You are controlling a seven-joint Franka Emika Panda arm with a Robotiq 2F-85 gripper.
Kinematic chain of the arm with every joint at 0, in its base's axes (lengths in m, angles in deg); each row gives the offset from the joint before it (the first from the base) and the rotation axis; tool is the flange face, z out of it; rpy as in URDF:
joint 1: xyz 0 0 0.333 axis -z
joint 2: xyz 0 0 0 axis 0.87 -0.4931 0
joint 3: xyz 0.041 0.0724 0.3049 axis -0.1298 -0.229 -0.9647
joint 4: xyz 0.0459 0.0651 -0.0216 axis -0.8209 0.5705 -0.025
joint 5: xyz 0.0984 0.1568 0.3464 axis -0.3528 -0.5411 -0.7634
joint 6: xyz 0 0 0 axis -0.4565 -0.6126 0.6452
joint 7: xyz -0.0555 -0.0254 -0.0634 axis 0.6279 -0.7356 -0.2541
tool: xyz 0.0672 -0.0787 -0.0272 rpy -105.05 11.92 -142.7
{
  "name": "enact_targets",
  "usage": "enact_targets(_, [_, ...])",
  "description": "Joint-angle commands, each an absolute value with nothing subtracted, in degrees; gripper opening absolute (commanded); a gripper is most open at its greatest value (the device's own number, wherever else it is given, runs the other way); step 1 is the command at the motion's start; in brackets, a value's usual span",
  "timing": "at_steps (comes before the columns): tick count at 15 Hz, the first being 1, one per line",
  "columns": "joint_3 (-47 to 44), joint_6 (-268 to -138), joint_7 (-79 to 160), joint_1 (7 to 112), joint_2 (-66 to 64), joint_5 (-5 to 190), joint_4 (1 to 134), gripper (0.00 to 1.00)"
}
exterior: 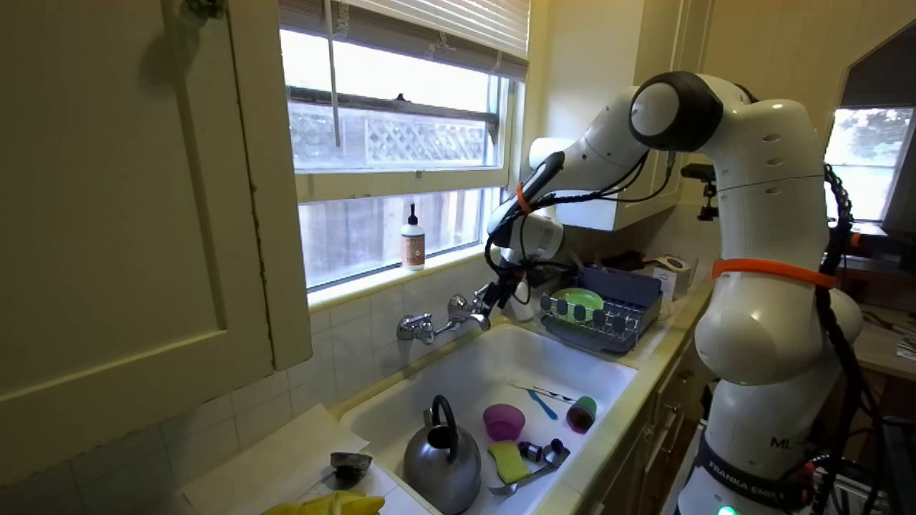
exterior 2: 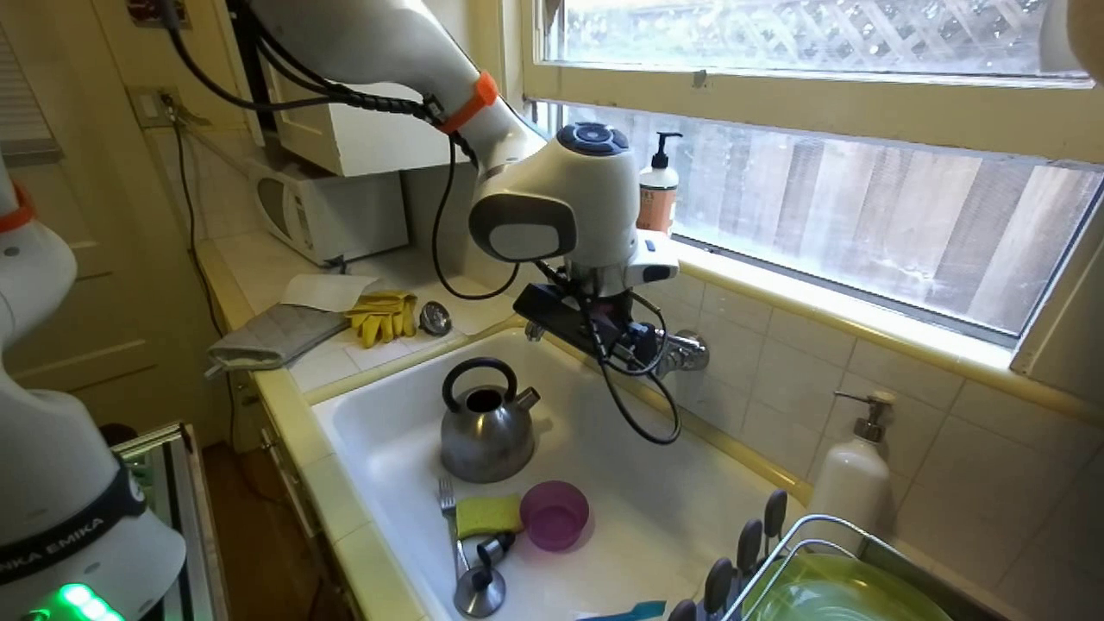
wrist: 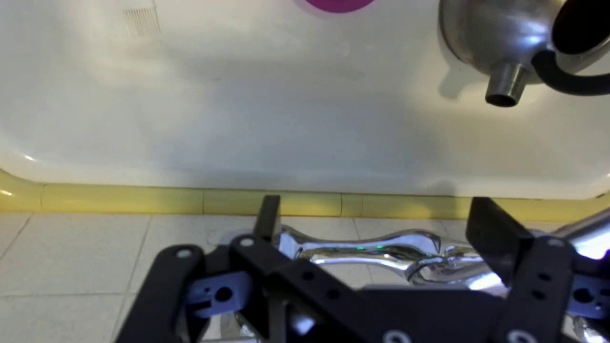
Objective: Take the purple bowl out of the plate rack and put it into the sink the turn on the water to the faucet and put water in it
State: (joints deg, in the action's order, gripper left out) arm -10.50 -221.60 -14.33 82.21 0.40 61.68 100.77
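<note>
The purple bowl [exterior: 504, 422] stands upright on the floor of the white sink [exterior: 501, 361]; both exterior views show it [exterior 2: 555, 516]. In the wrist view only the edge of the bowl [wrist: 339, 4] shows at the top. The chrome faucet [exterior: 452, 325] is on the tiled wall above the sink. My gripper [wrist: 374, 209] is open over the faucet, whose chrome body [wrist: 367, 247] shows between the parted fingers. I cannot tell if the fingers touch it. The plate rack [exterior: 622, 322] stands beside the sink and holds a green plate [exterior: 577, 300]. Whether water runs is not visible.
A grey kettle [exterior: 442, 465] stands in the sink. A yellow-green sponge [exterior 2: 487, 516], a fork [exterior 2: 448, 509], a blue utensil [exterior: 544, 406] and a cup [exterior: 581, 415] also lie there. A soap bottle [exterior: 413, 243] is on the windowsill; a white dispenser [exterior 2: 852, 479] stands by the rack.
</note>
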Motion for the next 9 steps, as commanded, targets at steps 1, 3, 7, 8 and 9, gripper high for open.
enact_targets(1, [-12.7, -223.4, -23.9, 83.2, 3.4, 50.4, 103.0, 1.00])
enact_targets(3, [-15.0, -221.7, -28.0, 85.0, 4.1, 45.2, 102.5, 1.00])
enact_targets(7, [-15.6, -216.2, -27.9, 85.6, 4.4, 40.3, 101.1, 1.00])
enact_targets(8, [-10.9, -213.9, -27.6, 81.4, 4.2, 39.6, 100.6, 1.00])
enact_targets(9, [-10.0, -211.7, -27.0, 80.9, 4.0, 39.6, 100.3, 1.00])
